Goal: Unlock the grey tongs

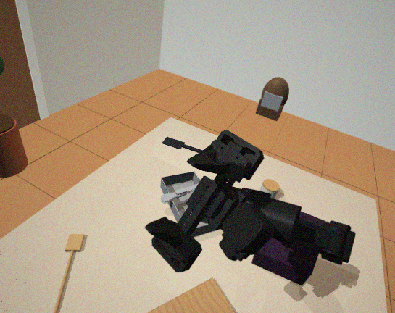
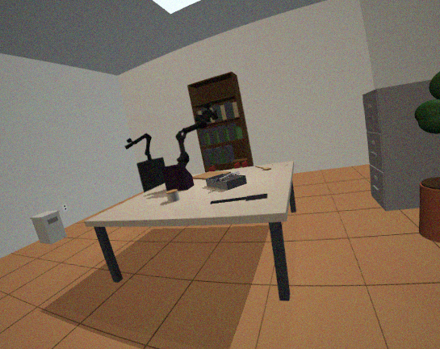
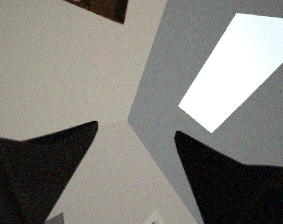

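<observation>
Grey tongs [image 1: 168, 198] [image 2: 230, 176] lie across the roasting tin [image 1: 177, 178] [image 2: 228, 184] in front of you, one end reaching out past the tin's rim in the top view. Your gripper [image 1: 168, 193] [image 2: 215, 115] [image 3: 137, 130] is wide open, with nothing between its fingers, and you have it raised well above the tabletop [image 1: 115, 210] [image 2: 148, 212]. From the wrist you see both dark fingertips standing apart against the wall and ceiling, with a bright ceiling panel [image 3: 234, 72] beyond them. In the top view the arm [image 1: 246, 228] [image 2: 182, 141] covers part of the tin and some of the tongs, so you cannot tell from there how their hidden end sits. The wooden board [image 1: 202, 298] [image 2: 210, 175] lies flat on the table, apart from the tin, and the tongs are not on it. You also have a lidded jar [image 1: 270, 185] [image 2: 172, 195] standing near the arm's purple base [image 1: 283, 259] [image 2: 178, 178], a long black utensil [image 1: 173, 142] [image 2: 256, 197] on one side of the tin, and a wooden spatula [image 1: 75, 243] [image 2: 264, 168] lying well apart on the other.
</observation>
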Action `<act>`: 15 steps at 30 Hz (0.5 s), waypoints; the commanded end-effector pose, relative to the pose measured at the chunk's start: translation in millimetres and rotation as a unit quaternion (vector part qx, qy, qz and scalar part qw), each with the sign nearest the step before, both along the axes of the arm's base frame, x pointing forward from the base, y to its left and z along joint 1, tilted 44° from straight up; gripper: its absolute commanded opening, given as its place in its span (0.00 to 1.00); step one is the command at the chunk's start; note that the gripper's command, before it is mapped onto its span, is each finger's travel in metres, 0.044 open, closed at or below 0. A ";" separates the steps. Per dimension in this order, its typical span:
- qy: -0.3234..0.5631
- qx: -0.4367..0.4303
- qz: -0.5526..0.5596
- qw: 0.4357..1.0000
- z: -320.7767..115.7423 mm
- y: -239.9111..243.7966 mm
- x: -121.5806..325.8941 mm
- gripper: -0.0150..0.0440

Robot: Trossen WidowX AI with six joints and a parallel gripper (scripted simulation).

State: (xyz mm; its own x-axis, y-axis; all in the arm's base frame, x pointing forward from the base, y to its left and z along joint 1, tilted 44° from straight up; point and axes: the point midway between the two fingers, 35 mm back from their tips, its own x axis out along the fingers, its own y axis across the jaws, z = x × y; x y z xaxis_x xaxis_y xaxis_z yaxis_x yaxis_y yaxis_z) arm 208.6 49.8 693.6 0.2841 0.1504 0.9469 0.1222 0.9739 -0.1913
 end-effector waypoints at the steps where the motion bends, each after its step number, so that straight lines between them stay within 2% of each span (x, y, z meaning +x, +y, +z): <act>1: 0.002 0.002 0.002 1.000 -1.2 -0.3 2.0 0.89; 5: 0.043 0.004 0.024 0.999 -15.3 1.6 28.7 0.71; 6: 0.059 0.006 0.036 0.998 -20.6 2.3 38.5 0.69; 15: 0.263 0.063 0.173 0.947 -107.4 7.4 154.0 0.69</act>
State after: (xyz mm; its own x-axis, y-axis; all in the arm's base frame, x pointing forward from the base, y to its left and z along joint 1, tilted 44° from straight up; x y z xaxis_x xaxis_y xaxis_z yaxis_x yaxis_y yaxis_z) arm 319.0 56.4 625.0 0.5711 0.1994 0.7963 -0.1931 0.9755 -0.1058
